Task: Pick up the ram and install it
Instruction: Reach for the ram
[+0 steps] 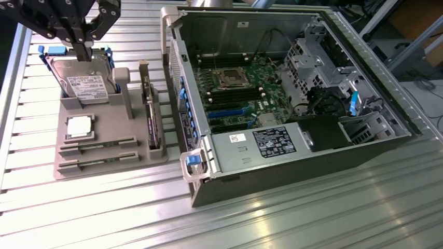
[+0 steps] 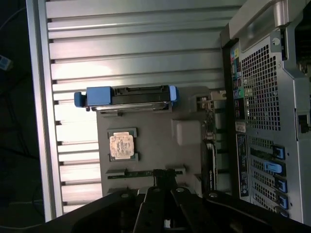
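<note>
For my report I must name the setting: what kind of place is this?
Probably a robotics lab bench: an open computer case, a grey parts tray holding a hard drive, a slotted metal table.

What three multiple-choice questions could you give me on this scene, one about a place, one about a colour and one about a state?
1. Where does the hard drive stand?
A. Flat on the bare table slats
B. In the grey tray
C. In a cardboard box

2. What colour are the plastic rails on the hard drive?
A. Red
B. Yellow
C. Blue

3. How is the computer case?
A. Open, with the motherboard exposed
B. Closed, with its panel on
C. Wrapped in plastic

Answers:
1 B: the drive stands upright in a slot of the tray.
2 C: both ends of the drive carry blue plastic.
3 A: the board and its slots show through the open side.
</note>
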{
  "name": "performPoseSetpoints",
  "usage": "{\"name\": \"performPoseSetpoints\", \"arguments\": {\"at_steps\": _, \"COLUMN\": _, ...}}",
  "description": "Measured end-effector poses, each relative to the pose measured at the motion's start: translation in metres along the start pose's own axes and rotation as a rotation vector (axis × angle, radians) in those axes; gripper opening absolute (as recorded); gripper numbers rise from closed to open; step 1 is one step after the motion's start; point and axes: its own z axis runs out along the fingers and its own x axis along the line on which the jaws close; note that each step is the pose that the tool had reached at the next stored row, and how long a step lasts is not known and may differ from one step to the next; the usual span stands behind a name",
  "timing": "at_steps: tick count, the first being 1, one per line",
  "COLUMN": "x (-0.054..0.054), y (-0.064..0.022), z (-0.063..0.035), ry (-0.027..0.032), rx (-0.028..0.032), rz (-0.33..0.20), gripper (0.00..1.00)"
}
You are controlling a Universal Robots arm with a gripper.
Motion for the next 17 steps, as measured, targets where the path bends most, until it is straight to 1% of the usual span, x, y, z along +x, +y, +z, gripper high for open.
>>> {"name": "performPoseSetpoints", "arguments": {"at_steps": 17, "x": -0.001, "y": -0.0118, "z": -0.0005, "ry": -0.0001, "rx": 0.0, "rz": 0.0, "gripper": 0.11}}
